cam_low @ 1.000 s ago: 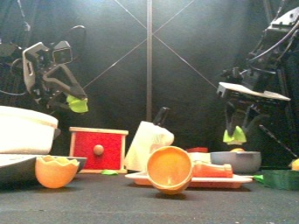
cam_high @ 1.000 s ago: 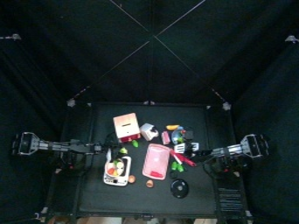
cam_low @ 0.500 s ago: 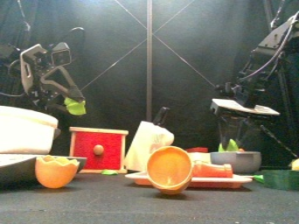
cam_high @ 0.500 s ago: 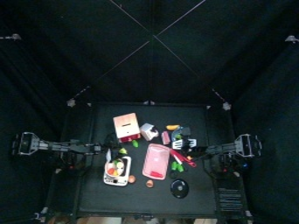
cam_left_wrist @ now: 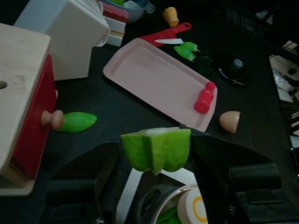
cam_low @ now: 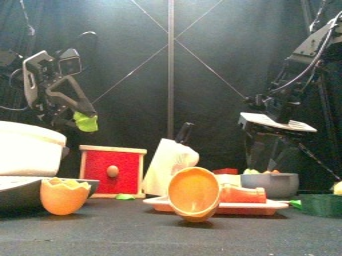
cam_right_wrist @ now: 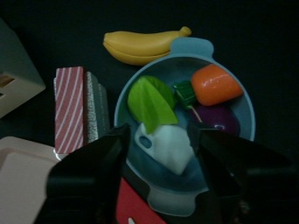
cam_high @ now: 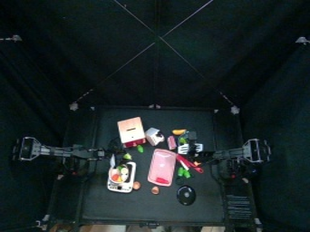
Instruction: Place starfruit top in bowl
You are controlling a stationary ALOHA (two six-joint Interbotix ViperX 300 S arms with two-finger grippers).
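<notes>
Lying in a blue-grey bowl (cam_right_wrist: pixel 187 144) beside an orange piece (cam_right_wrist: pixel 215 85), a green starfruit piece (cam_right_wrist: pixel 153 101) sits under the right gripper (cam_right_wrist: pixel 163 140), jaws apart. The left gripper (cam_left_wrist: pixel 155 150) clamps another green starfruit chunk (cam_left_wrist: pixel 156 149) aloft.

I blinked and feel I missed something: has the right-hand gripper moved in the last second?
Yes. The right gripper has dropped lower, closer to the bowl beneath it, and its green piece now lies in that bowl.
</notes>
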